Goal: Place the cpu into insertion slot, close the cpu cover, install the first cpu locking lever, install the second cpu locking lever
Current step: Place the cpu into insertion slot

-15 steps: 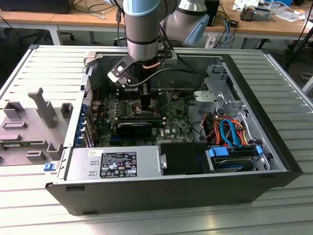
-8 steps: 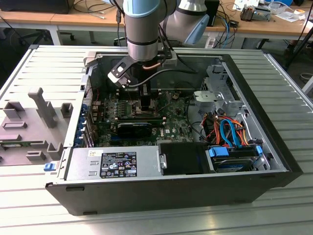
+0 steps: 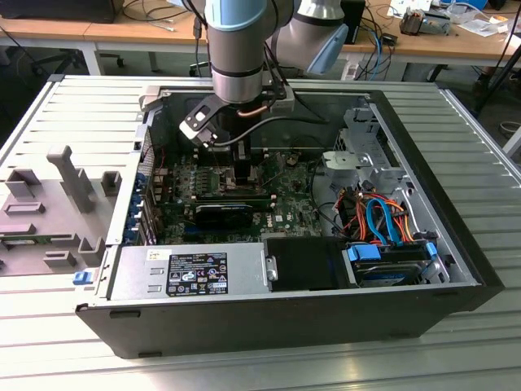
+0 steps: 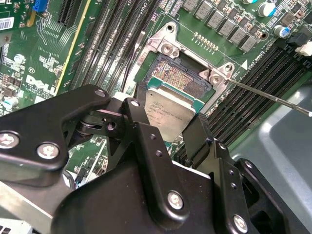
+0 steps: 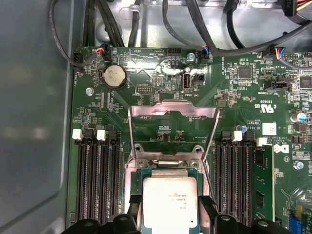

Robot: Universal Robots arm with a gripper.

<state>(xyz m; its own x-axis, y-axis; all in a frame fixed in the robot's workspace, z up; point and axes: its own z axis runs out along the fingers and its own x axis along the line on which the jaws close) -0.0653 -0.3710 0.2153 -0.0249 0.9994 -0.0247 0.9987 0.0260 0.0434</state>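
An open case [image 3: 244,326] lies on a slatted table [image 3: 480,358] with the arm [image 3: 236,49] reaching down into it. In the exterior view the arm's wrist hides the insertion slot and the cpu, and the gripper [image 3: 242,167] is little more than a dark shape over the board [image 3: 183,183]. A power supply [image 3: 187,273] sits along the case's near wall. Blue and orange cables [image 3: 378,216] lie toward the exterior view's right, and a grey fixture [image 3: 65,191] rests on the table at its left. In the second wrist view the gripper's black body masks the near part of the cpu [image 4: 170,114], so its near edge is lost behind it. The fingers [image 4: 195,134] are closed narrowly on two opposite edges of the cpu. The cpu is slightly oblong, longer along the fingers' sides than across the grip, and its silver printed top faces up. It hangs over the insertion slot [image 4: 183,78], leaving part of the dark pin field bare beyond it; whether it touches the pins cannot be made out. The cover [image 5: 173,109] stands swung open on the far side of the insertion slot. Memory slots [image 5: 97,180] run along both sides of the insertion slot, and a thin lever [image 4: 268,96] juts free from one of its corners.
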